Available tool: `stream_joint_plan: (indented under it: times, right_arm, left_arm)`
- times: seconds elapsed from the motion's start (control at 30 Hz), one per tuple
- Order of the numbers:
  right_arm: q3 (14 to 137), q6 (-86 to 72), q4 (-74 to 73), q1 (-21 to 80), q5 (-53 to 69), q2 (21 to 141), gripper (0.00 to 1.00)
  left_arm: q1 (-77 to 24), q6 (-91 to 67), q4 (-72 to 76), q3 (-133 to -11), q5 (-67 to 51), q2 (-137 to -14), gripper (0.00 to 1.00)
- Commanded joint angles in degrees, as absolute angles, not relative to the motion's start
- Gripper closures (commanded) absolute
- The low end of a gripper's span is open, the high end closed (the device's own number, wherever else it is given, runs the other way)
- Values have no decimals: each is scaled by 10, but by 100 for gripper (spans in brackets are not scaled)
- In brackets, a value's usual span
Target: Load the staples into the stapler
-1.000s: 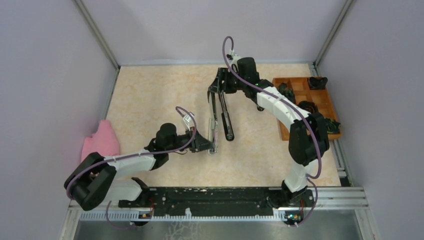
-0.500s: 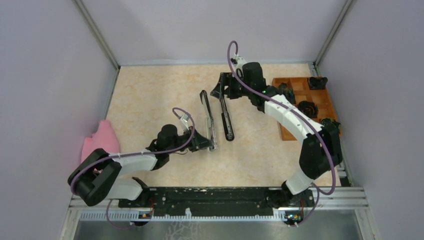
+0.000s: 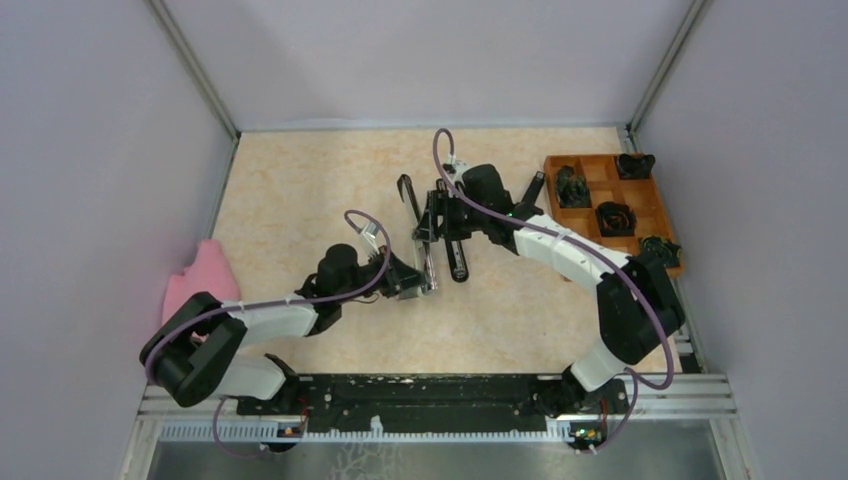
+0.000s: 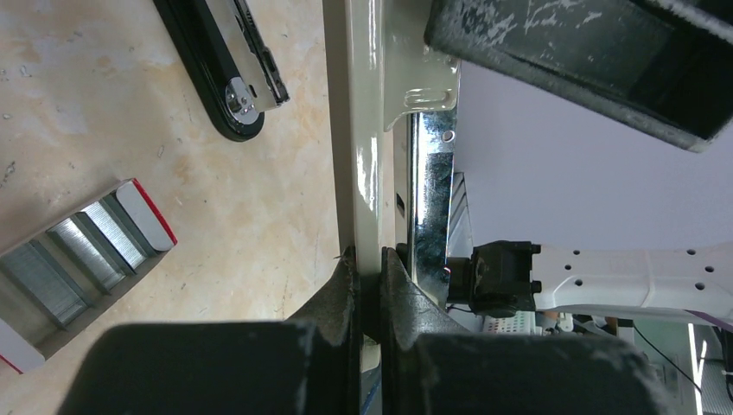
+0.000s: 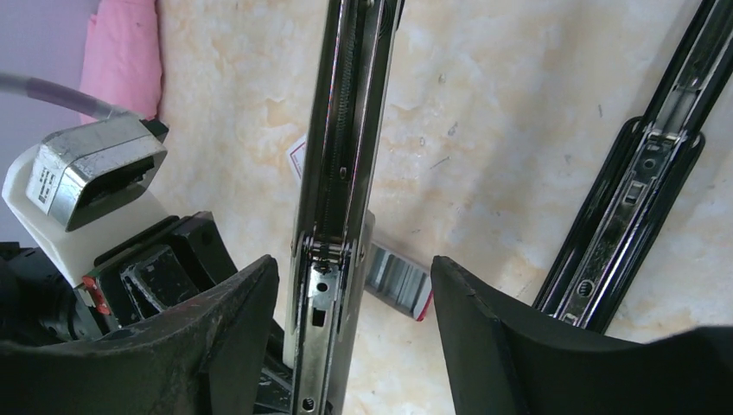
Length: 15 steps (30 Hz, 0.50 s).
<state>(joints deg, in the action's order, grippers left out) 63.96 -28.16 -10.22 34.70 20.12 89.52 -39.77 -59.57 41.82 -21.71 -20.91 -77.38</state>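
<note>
Left wrist view: left gripper (image 4: pixel 370 285) clamps the stapler (image 4: pixel 363 130) steady, apparently so the right gripper (image 5: pixel 350 285), jaws apart, can straddle it.

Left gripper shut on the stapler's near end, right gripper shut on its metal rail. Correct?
No. The left gripper is shut on the near end of the stapler, but the right gripper is open. It straddles the metal rail with a gap on each side, as the right wrist view shows.
</note>
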Motion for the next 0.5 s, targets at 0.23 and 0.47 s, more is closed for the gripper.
stream_joint_plan:
  times: [0.23, 0.47]
  right_arm:
    - [634, -317, -46, 359, 202, 879, 51]
    - [636, -323, -47, 360, 213, 889, 63]
  left_arm:
    - [-398, -592, 488, -251, -211, -781, 100]
    - [-398, -587, 488, -262, -212, -791, 100]
